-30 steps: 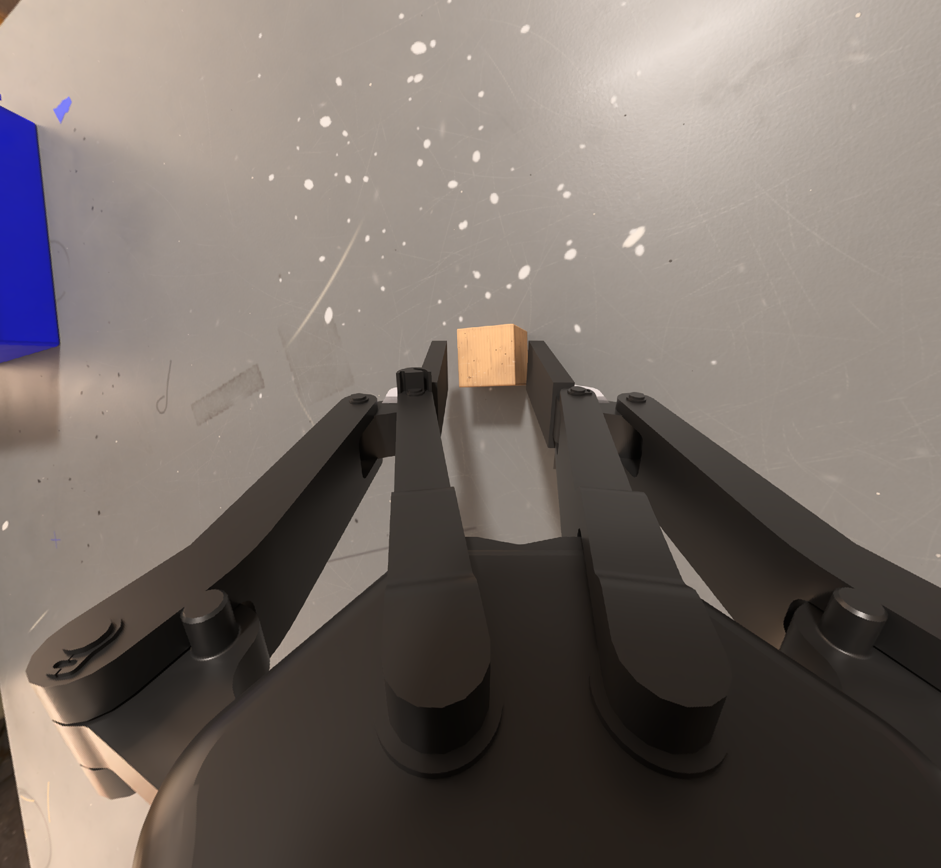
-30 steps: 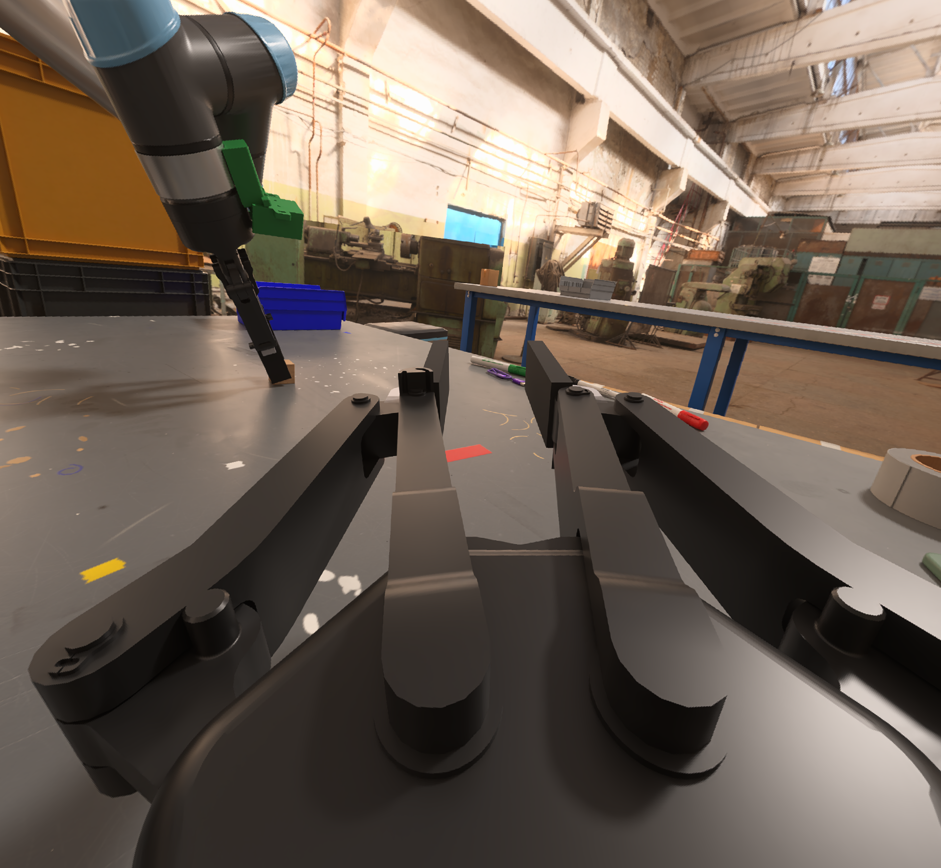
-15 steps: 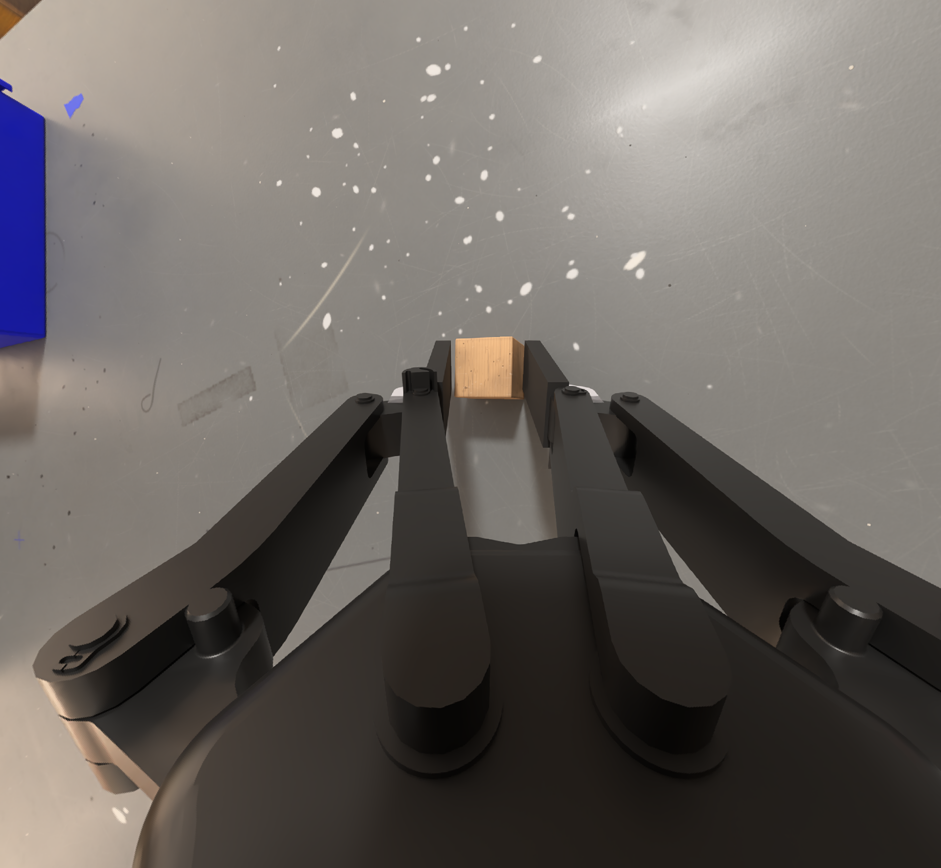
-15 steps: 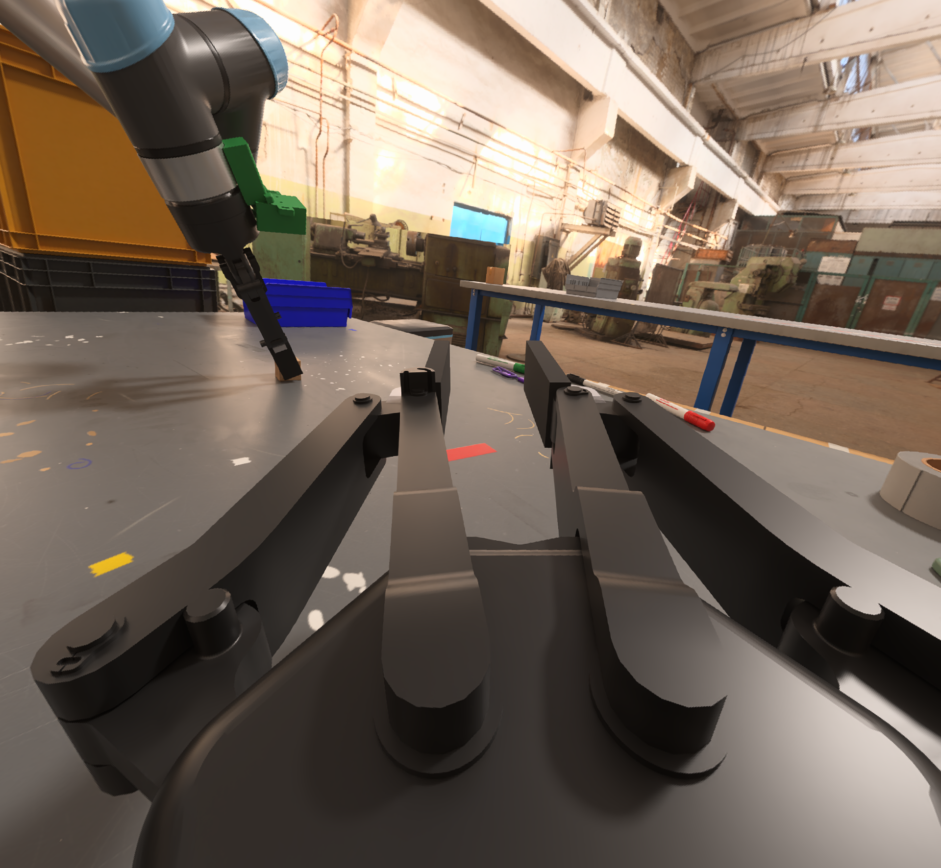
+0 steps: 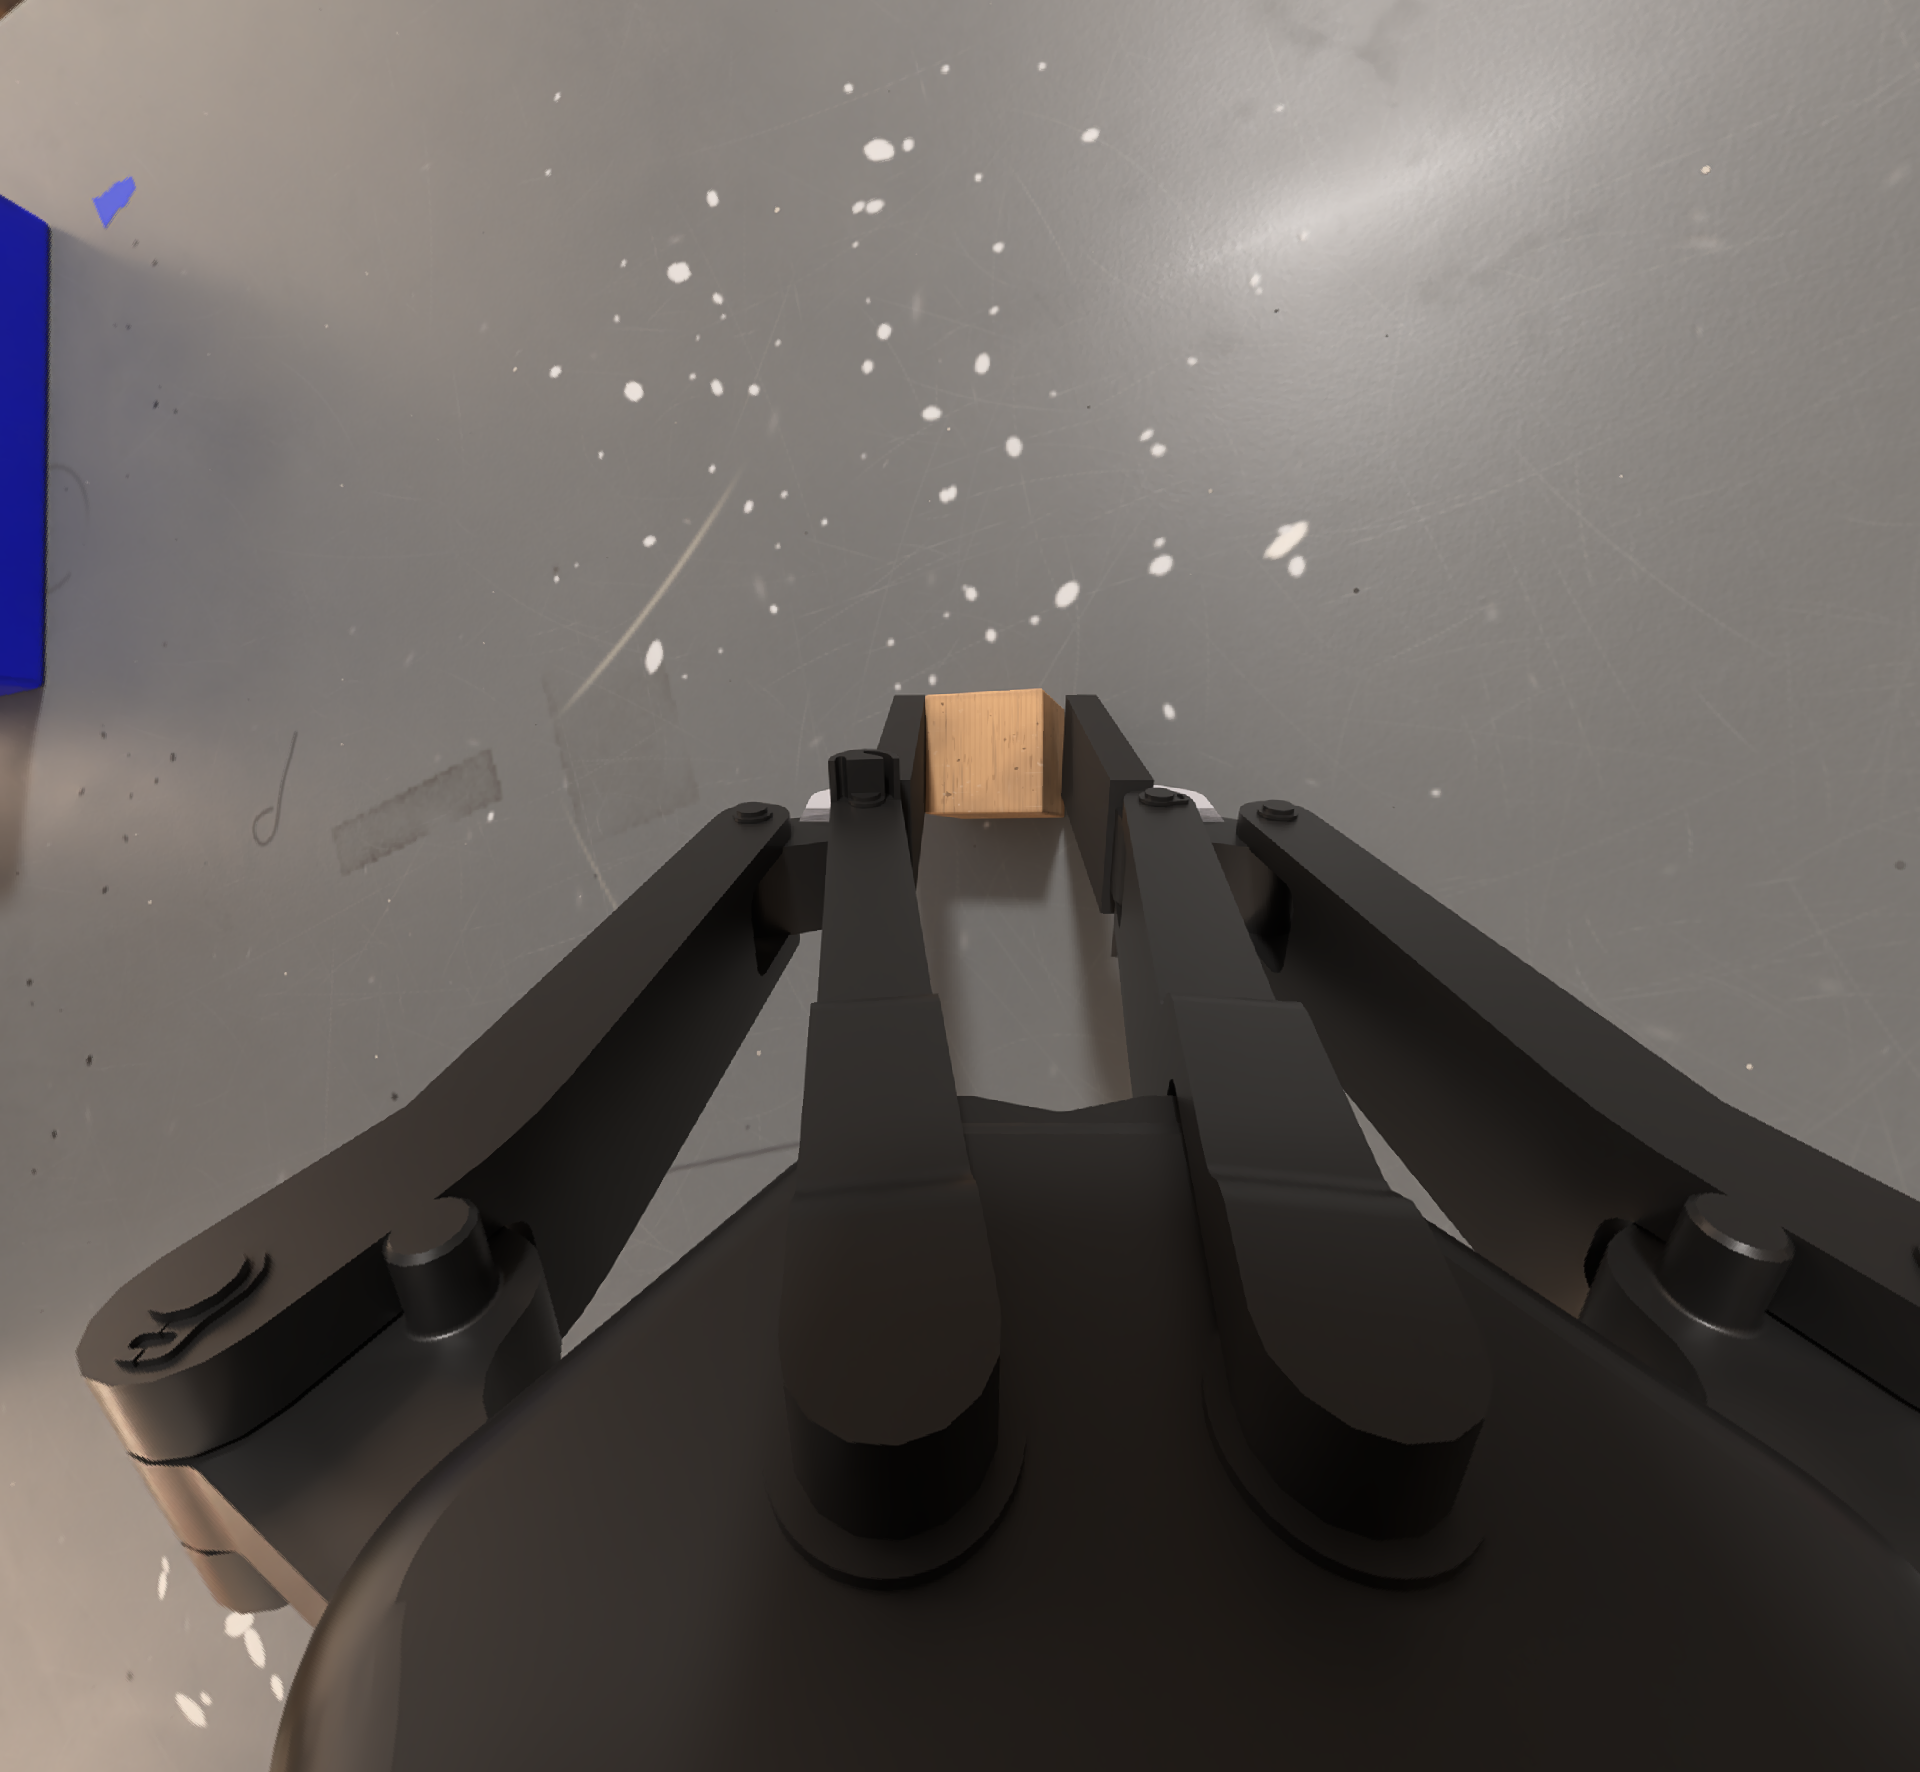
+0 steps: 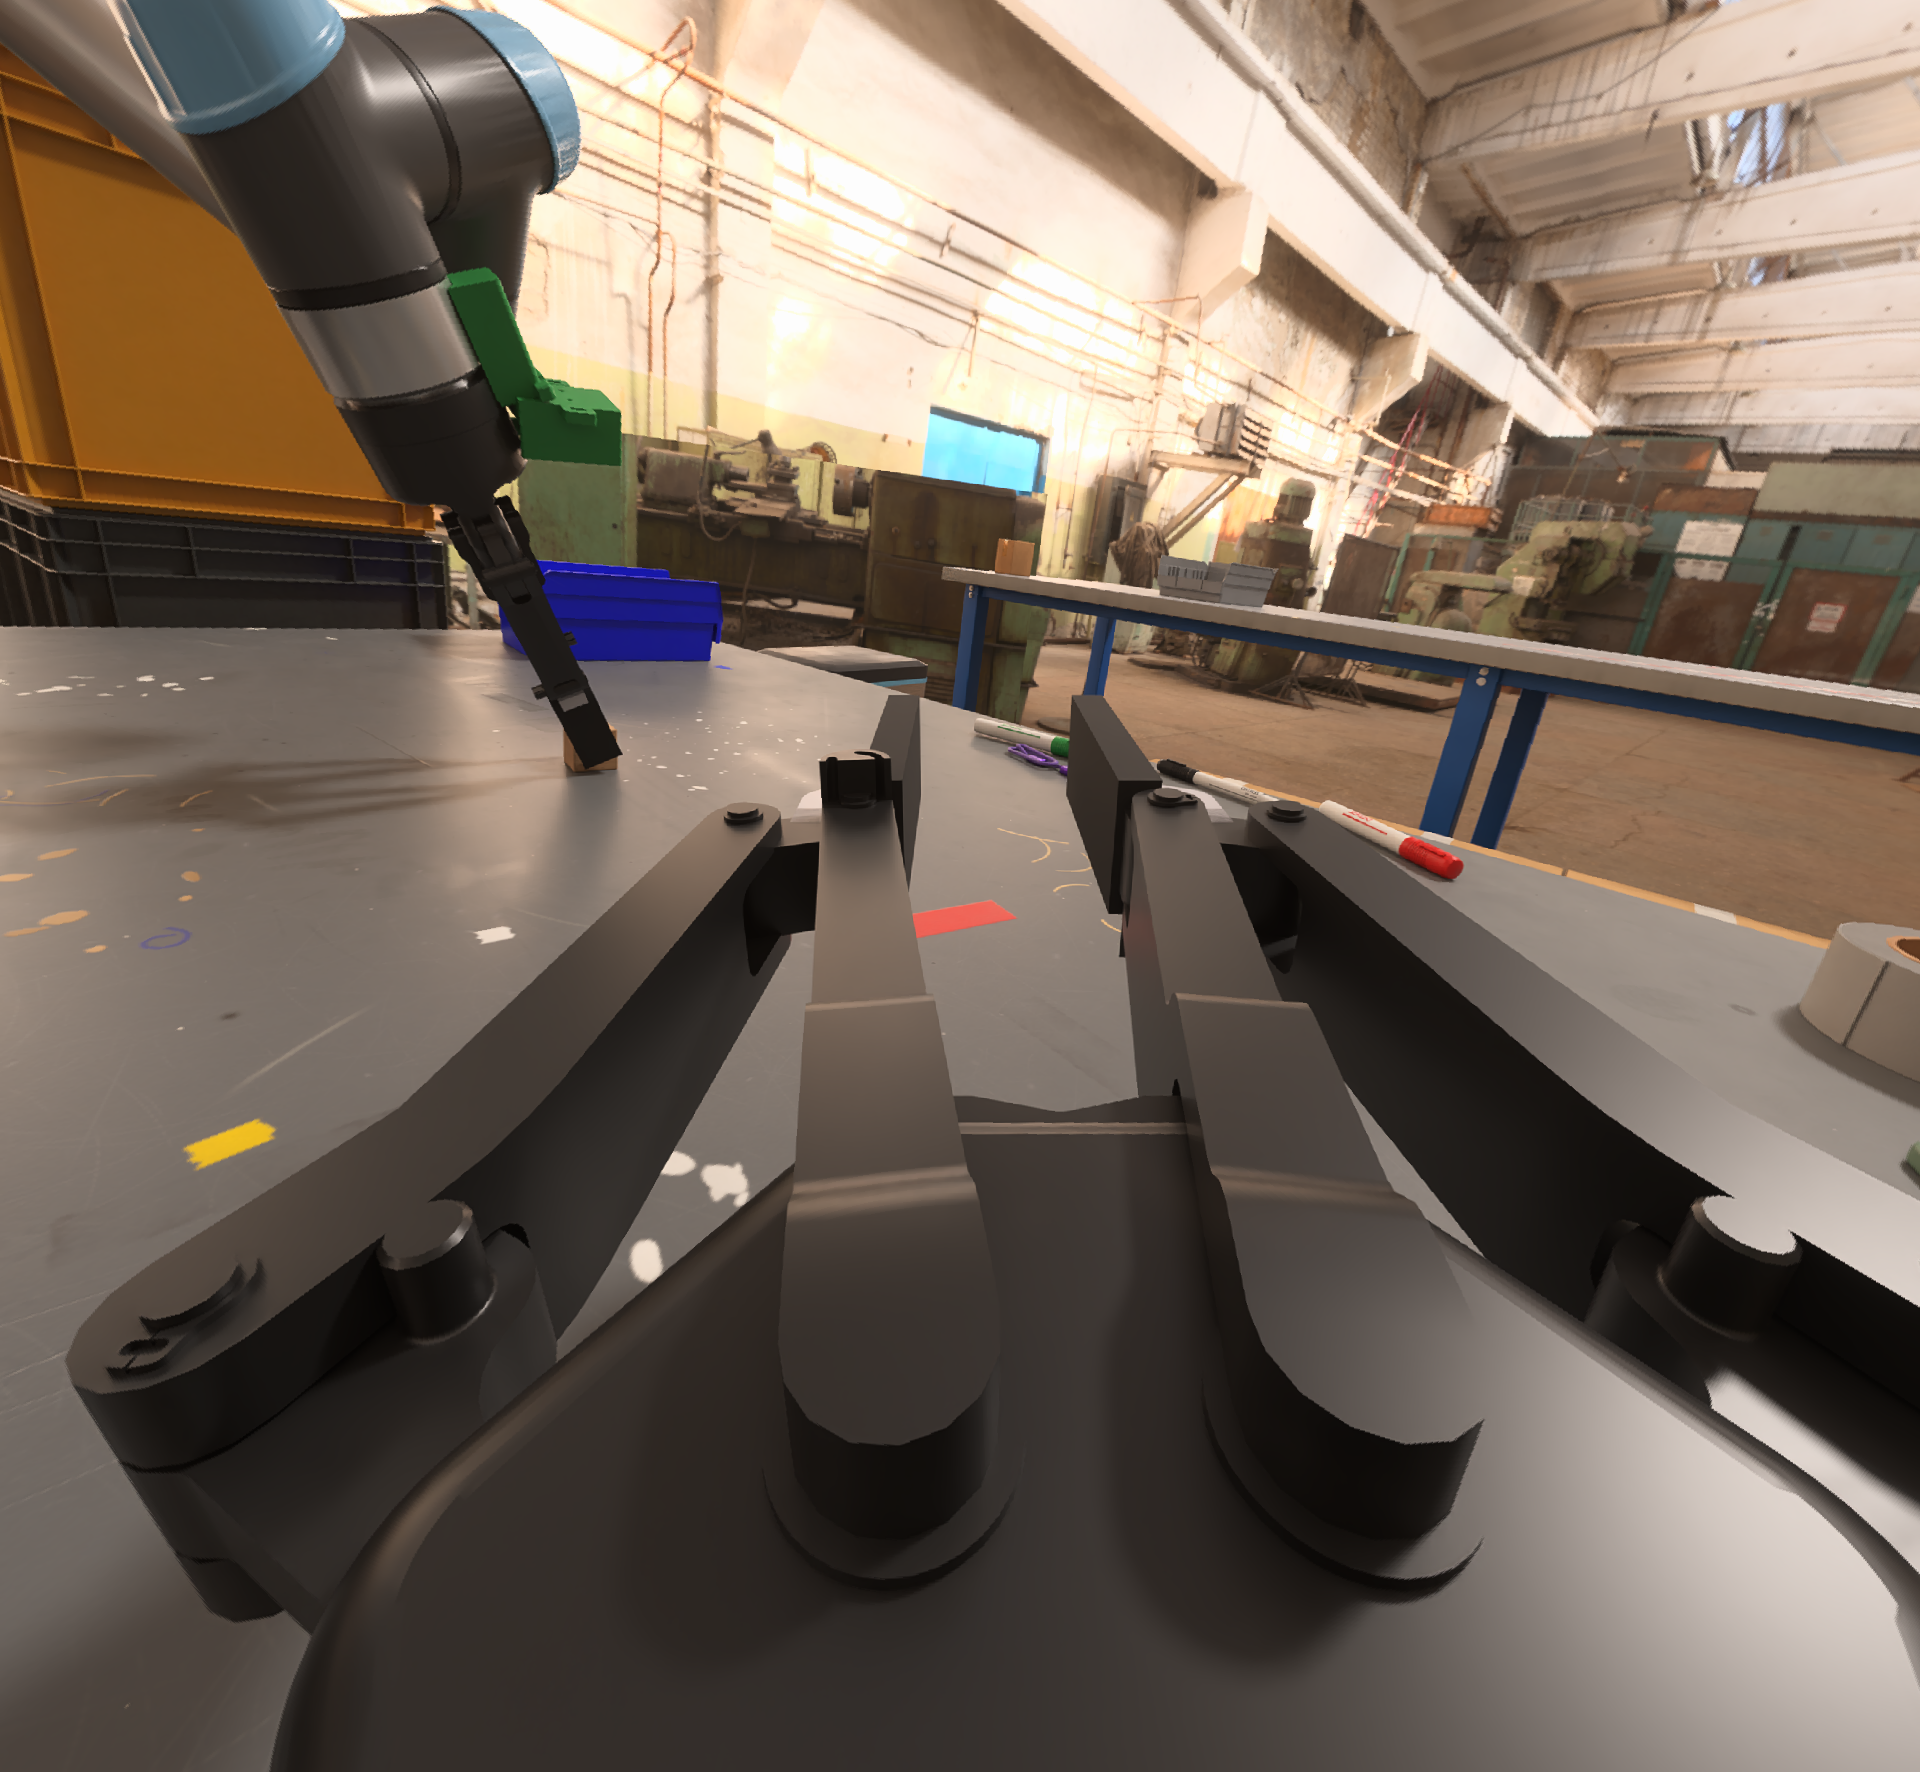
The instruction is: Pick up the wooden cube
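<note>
The left gripper (image 5: 995, 754) is pinching the cube (image 5: 987, 752) between its fingertips on the table (image 5: 1455, 475), so the grasp looks made and only the lift is left, while the right gripper (image 6: 995, 766) is idling nearby, jaws spread and empty.

L wrist cam looks steeply down, close; R cam low, level; both share wooden cube (image 5: 992, 754).
</note>
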Action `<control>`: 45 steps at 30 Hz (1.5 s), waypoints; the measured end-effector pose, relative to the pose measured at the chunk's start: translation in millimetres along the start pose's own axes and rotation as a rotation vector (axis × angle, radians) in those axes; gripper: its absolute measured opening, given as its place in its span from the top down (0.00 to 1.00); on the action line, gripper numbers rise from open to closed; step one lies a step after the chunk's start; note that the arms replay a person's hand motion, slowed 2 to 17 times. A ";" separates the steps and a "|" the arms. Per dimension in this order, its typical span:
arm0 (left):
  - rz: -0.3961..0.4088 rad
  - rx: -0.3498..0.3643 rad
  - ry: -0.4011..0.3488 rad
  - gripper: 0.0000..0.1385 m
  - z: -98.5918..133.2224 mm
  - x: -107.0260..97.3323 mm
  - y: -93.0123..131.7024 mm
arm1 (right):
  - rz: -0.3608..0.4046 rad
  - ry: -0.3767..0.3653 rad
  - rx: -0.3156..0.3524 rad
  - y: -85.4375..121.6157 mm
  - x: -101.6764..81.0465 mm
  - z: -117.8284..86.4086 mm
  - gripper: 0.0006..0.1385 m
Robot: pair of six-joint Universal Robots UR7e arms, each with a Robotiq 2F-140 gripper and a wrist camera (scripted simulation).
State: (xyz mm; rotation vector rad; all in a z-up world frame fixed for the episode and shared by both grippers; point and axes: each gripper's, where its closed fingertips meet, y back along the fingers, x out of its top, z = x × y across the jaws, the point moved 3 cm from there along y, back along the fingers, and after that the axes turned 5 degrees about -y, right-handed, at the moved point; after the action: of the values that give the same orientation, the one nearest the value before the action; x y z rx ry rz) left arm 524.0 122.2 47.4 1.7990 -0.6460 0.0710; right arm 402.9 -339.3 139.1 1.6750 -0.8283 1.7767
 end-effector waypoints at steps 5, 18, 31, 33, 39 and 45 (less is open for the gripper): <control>0.008 -0.011 -0.021 0.74 1.3 1.0 3.5 | -0.003 -0.005 0.006 -0.3 -0.6 -0.2 0.72; 0.130 -0.067 -0.092 0.74 10.3 20.7 34.6 | -0.003 -0.017 0.026 -1.2 0.2 -1.0 0.72; 0.257 -0.081 -0.336 0.74 36.2 42.4 86.5 | 0.013 -0.031 0.068 -0.1 4.4 -5.5 0.72; 0.267 -0.069 -0.389 0.74 41.5 44.2 94.5 | 0.015 -0.032 0.081 0.0 5.5 -7.3 0.71; 0.285 -0.034 -0.559 0.74 61.6 47.0 118.3 | 0.005 -0.036 0.137 0.0 7.4 -15.5 0.71; 0.305 -0.001 -0.727 0.74 86.4 47.6 141.7 | -0.006 -0.020 0.198 -0.2 10.2 -26.8 0.71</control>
State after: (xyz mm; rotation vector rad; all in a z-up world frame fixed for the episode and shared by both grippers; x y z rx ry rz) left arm 475.7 -0.3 159.1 1.6943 -1.4296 -0.3958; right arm 384.8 -319.1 148.4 1.8205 -0.6736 1.8928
